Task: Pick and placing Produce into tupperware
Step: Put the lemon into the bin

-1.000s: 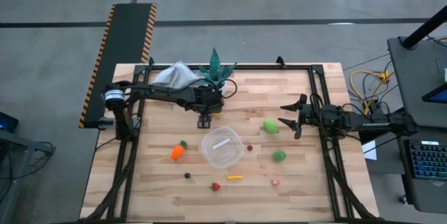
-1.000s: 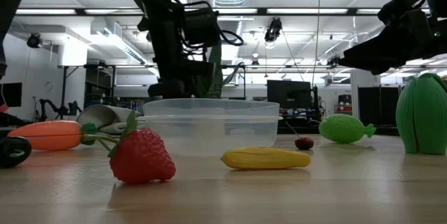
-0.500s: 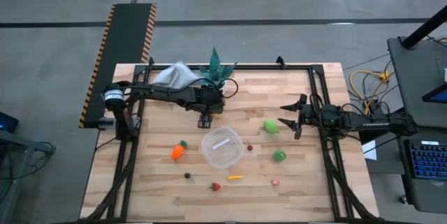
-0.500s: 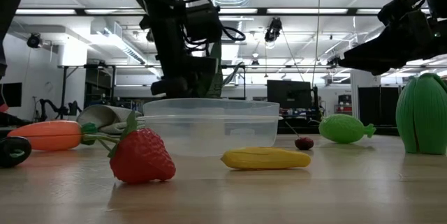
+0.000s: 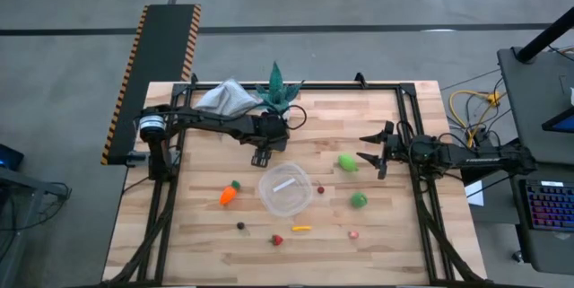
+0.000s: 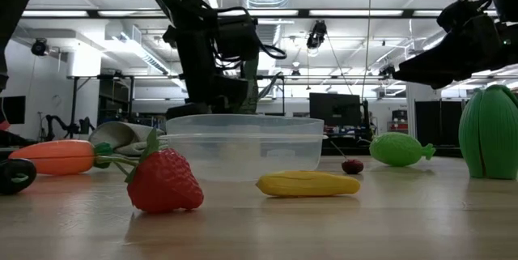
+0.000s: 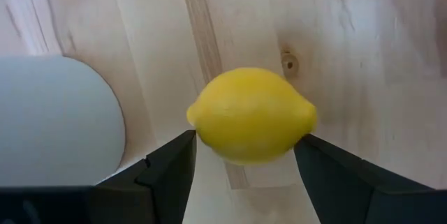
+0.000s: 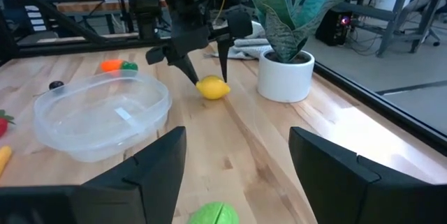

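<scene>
A yellow lemon (image 7: 251, 116) lies on the wooden table between the tupperware (image 5: 285, 190) and the far edge. My left gripper (image 5: 262, 155) points down over it, open, with one finger on either side of the lemon; the high view hides the lemon under the gripper. The clear round tupperware stands at the table's middle. Around it lie a carrot (image 5: 228, 195), two green pieces (image 5: 347, 162) (image 5: 359, 200), a strawberry (image 6: 164, 183), a yellow piece (image 6: 307, 183) and small bits. My right gripper (image 5: 372, 155) waits open above the table's right side.
A teal spiky plant in a white pot (image 8: 283, 74) stands just beyond the lemon, close to my left gripper. A grey cloth (image 5: 226, 98) lies at the far edge, left of the plant. Black frame rails (image 5: 408, 117) run along the table's sides.
My left gripper has rolled a little about the line of its fingers while staying over the lemon. Its fingers keep the same gap. Nothing else has moved.
</scene>
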`<state>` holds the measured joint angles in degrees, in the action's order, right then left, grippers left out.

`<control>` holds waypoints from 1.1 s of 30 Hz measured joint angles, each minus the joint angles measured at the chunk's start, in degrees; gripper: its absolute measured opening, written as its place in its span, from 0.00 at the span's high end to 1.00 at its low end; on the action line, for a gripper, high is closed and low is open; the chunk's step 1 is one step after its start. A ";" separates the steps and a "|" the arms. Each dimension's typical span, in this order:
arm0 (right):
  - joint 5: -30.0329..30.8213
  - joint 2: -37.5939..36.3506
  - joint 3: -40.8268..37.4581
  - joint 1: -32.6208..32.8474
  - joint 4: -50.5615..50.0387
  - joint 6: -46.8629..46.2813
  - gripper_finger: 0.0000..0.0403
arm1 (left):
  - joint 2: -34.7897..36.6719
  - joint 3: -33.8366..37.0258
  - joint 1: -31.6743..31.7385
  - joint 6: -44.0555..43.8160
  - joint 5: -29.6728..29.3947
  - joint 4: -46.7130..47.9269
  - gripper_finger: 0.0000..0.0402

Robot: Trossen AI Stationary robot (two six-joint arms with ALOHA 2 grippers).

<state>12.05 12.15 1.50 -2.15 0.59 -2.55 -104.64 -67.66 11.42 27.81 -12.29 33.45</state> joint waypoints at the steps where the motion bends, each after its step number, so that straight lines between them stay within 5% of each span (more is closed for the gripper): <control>1: 0.00 0.07 0.00 0.00 -0.01 0.00 0.39 | 0.11 0.00 0.00 0.02 0.00 0.02 0.44; 14: 0.00 0.06 0.00 0.00 -0.14 0.00 0.39 | 0.44 -0.16 -0.58 3.74 -0.22 0.00 0.44; 20: 0.00 0.06 0.00 0.00 -0.32 0.00 0.40 | 0.48 -0.24 -1.29 9.74 -5.28 -0.07 0.44; 33: 0.00 0.06 0.00 0.00 -0.38 -0.02 0.39 | 0.51 -0.38 -4.53 23.93 -5.77 -6.29 0.44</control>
<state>12.05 12.21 1.50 -2.15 0.21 -2.57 -104.13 -68.04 6.89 51.75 -18.07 27.16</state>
